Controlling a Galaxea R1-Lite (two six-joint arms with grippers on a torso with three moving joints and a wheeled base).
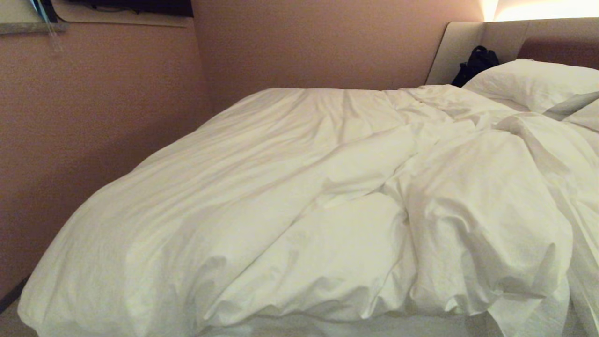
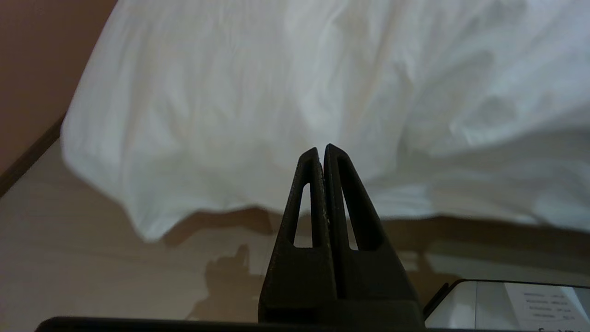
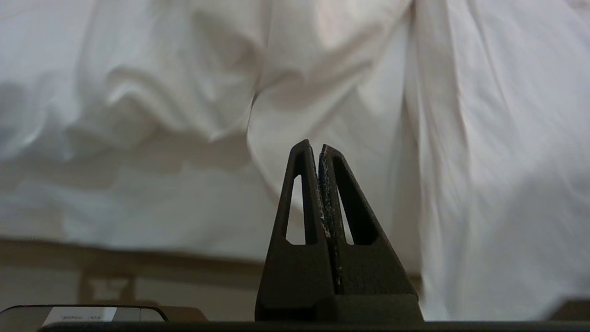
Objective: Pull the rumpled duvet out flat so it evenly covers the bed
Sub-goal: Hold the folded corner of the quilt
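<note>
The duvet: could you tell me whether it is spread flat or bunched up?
Bunched up: the duvet lies smoother on the left, but heaps into thick folds on the right, toward the pillow.

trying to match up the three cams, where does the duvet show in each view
Head view: the duvet fills most of the picture, bunched up toward the right.
Left wrist view: it fills the upper part, its hanging corner over the floor, beyond the shut left gripper.
Right wrist view: its folds hang beyond the shut right gripper.
Shared landmark: the duvet's hanging near edge.
</note>
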